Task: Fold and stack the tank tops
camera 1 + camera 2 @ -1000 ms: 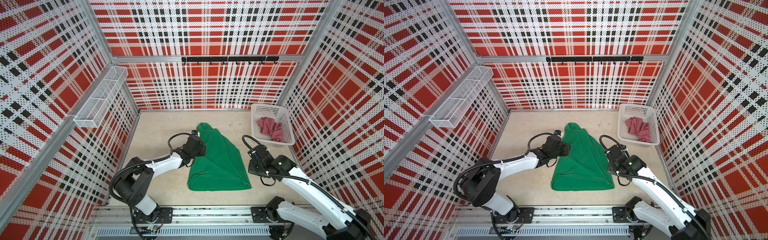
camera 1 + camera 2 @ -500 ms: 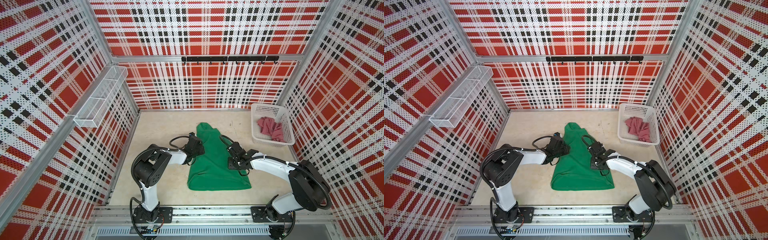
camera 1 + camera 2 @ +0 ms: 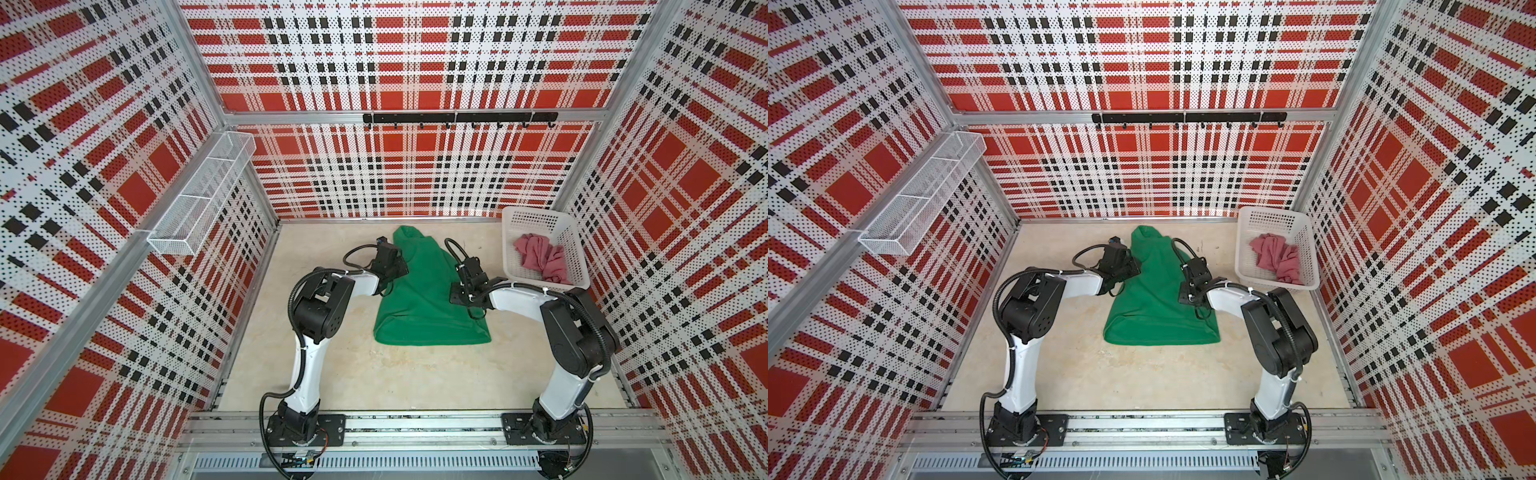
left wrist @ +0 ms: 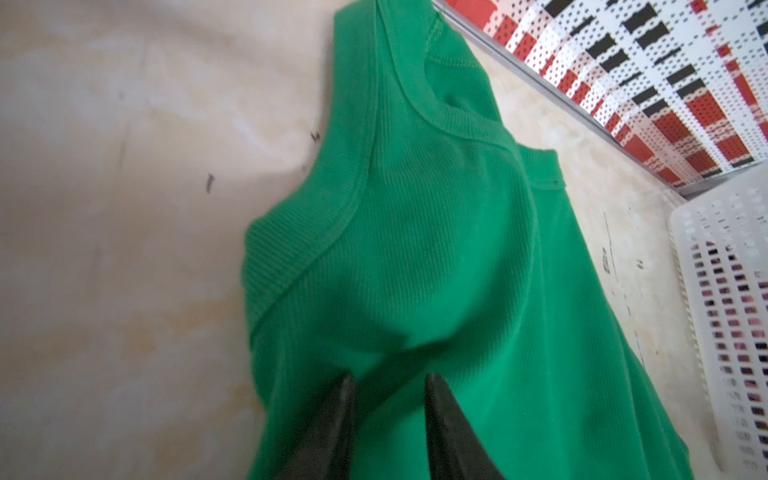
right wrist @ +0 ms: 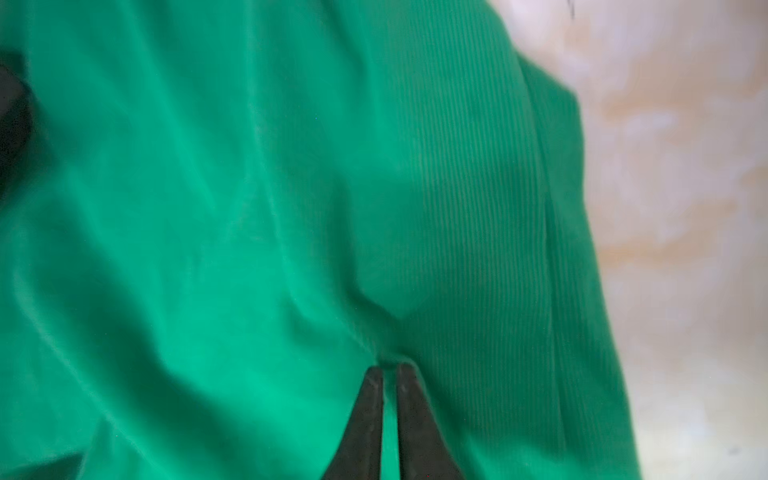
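A: Where was the green tank top?

B: Flat on the counter, abt the middle, straps toward the back wall, hem toward the front. The pink tank top sat crumpled in the basket, back-right corner, well apart from the green one.

A: Grippers?

B: The right gripper was pinched nearly closed on the green cloth near its right edge. Only a thin sliver of fabric showed btwn the jaws, w/ creases running into the tips. The left gripper was at the left edge, below the armhole, jaws part-way apart w/ cloth bunched at the tips. Couldn't tell if it truly had hold.

A: So the step?

B: Prob. sliding the green one flat toward the back wall before any fold, both sides taken at once. To do it well, I'd say:
- Check the left pinch caught both layers before sliding.
- Move both sides level & in sync, keeping low so the cloth stayed flat.
- Slide the strap end toward the back wall, edges lined up.
- Get it straight before letting go.

The ribbed knit looked stretchy, so a lopsided pull would likely skew it.

A: Any brand, label, writing?

B: None readable. No tag showed at the neckline. There were a few dark marks on the counter near the basket, too small & blurred to read.
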